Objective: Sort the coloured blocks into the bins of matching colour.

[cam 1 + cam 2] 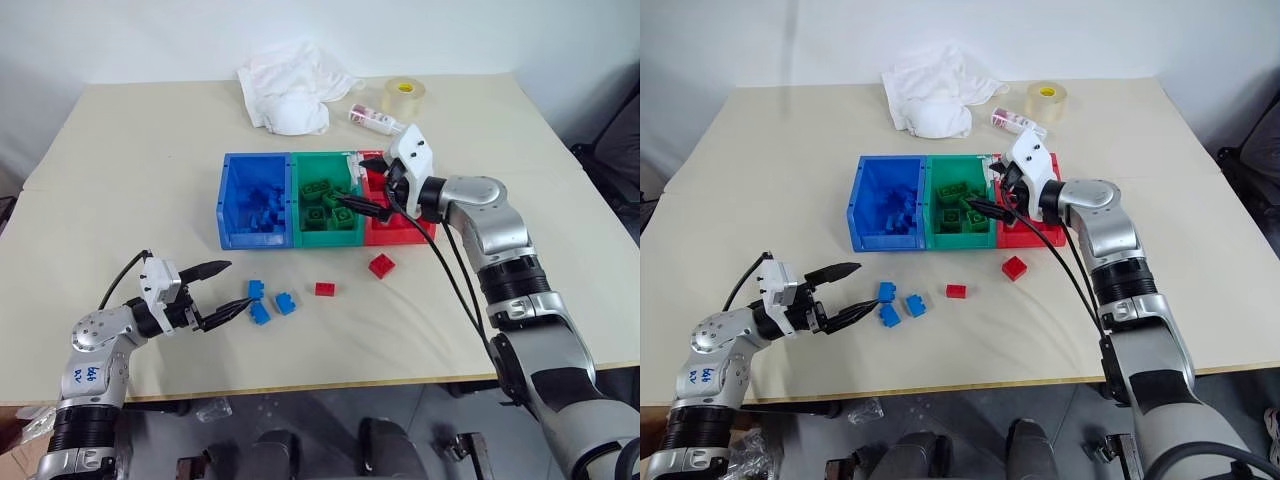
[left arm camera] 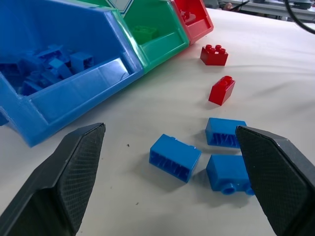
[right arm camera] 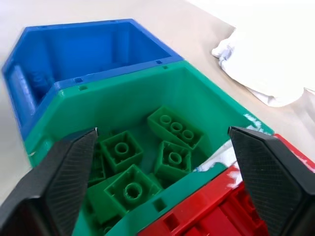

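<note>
Hardly any writing is showing. Small blue handwritten marks are sitting on the silver upper casing of the left arm (image 1: pixel 88 375), too small to read. The small clear bottle with a red-and-white label (image 1: pixel 375 120) is carrying print that cannot be made out.

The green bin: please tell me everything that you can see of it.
The green bin is an open-top rectangular box of glossy plastic, the middle one of three joined in a row, between the blue bin and the red bin. It stands upright on the table. Several green blocks lie loose inside, hollow undersides up or tilted. The open right gripper hangs over its right edge, holding nothing.
</note>
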Action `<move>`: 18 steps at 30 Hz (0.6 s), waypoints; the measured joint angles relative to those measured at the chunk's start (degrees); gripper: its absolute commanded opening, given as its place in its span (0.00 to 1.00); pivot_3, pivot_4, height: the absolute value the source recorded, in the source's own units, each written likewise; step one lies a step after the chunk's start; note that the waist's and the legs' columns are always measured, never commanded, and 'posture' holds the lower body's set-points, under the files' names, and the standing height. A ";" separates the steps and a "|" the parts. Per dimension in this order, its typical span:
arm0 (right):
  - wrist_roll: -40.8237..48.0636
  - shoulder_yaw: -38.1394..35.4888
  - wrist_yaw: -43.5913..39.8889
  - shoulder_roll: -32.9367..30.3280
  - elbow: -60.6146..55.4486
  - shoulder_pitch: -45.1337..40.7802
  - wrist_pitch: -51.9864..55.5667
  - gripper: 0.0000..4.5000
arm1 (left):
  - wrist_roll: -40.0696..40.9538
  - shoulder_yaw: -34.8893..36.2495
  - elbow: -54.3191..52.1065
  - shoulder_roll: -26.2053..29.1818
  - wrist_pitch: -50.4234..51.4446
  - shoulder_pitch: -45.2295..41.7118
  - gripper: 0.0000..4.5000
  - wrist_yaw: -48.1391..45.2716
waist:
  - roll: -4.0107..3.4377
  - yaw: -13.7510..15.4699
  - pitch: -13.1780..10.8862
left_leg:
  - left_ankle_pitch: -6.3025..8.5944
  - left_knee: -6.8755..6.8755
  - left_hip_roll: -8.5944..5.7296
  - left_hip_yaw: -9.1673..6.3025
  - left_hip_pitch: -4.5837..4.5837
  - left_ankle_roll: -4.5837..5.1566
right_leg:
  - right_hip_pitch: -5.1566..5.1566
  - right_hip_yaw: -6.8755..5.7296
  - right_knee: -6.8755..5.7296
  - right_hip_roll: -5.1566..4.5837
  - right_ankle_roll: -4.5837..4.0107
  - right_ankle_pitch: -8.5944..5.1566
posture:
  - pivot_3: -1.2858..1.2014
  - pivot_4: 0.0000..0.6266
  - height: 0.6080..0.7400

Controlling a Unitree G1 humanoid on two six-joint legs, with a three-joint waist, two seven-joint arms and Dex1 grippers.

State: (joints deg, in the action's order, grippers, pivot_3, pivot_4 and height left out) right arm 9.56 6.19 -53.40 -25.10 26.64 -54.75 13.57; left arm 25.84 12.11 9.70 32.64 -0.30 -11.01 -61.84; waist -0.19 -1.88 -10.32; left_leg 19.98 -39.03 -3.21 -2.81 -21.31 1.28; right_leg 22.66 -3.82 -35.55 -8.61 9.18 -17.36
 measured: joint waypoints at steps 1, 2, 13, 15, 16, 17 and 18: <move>0.53 -0.08 -0.82 -0.91 -2.12 1.50 0.67 0.99 | -0.03 -0.01 0.15 0.01 -0.11 -0.11 1.00 -0.10 | 0.00 0.23 0.00 | 0.00 -0.02 -0.01 -0.01 -0.01 0.00 | -0.01 0.00 0.01 0.00 0.00 0.00 | 0.52 0.24 1.00; 1.43 -0.39 -2.06 -2.38 -5.63 3.84 1.66 0.99 | -0.09 0.02 0.46 0.06 -0.21 -0.32 1.00 -0.29 | 0.00 0.38 0.00 | 0.00 -0.04 -0.01 -0.02 -0.02 0.00 | -0.02 0.00 0.01 -0.01 0.00 0.00 | 0.52 0.24 1.00; 15.13 -16.58 -10.16 -21.37 -36.17 38.70 13.04 0.99 | -0.64 0.49 8.29 2.29 -3.19 -3.64 1.00 -2.82 | 0.01 1.95 0.00 | 0.01 -0.08 0.01 0.14 -0.01 0.02 | -0.15 0.05 0.21 0.00 0.00 0.00 | 0.52 0.24 1.00; 16.32 -20.83 -10.32 -23.40 -38.74 44.72 14.46 0.99 | -0.61 0.68 9.37 2.61 -3.59 -3.62 1.00 -3.92 | 0.01 2.09 0.00 | 0.00 -0.10 0.01 0.19 0.01 0.02 | -0.19 0.08 0.23 0.00 0.00 0.00 | 0.52 0.24 1.00; 16.73 -23.64 -10.34 -24.49 -40.42 48.33 15.01 0.99 | -0.61 0.42 9.60 2.61 -3.72 -4.09 1.00 -4.34 | 0.01 2.16 0.00 | 0.00 -0.11 0.02 0.23 0.01 0.03 | -0.18 0.11 0.25 0.00 0.01 0.00 | 0.52 0.24 1.00; 16.97 -25.85 -10.47 -25.53 -41.31 51.33 15.48 0.99 | -0.61 0.53 10.15 2.96 -4.03 -4.28 1.00 -4.64 | 0.01 2.29 0.00 | 0.00 -0.11 0.04 0.22 0.04 0.02 | -0.20 0.10 0.23 0.02 0.00 0.00 | 0.52 0.24 1.00; 17.07 -28.08 -10.57 -26.34 -42.19 54.05 15.75 0.99 | -0.61 0.65 11.14 3.38 -4.22 -4.53 1.00 -4.88 | 0.01 2.44 0.00 | 0.00 -0.11 0.04 0.24 0.05 0.03 | -0.20 0.11 0.24 0.02 0.00 0.00 | 0.52 0.24 1.00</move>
State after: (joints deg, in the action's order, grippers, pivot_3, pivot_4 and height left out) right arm 26.62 -21.89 -63.98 -51.44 -15.55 -0.69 29.32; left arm 25.23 12.76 20.83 36.01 -4.52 -15.53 -66.72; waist -0.18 0.56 -10.32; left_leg 19.98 -39.14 -3.17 -2.57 -21.26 1.30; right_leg 22.46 -3.71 -35.31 -8.60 9.19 -17.36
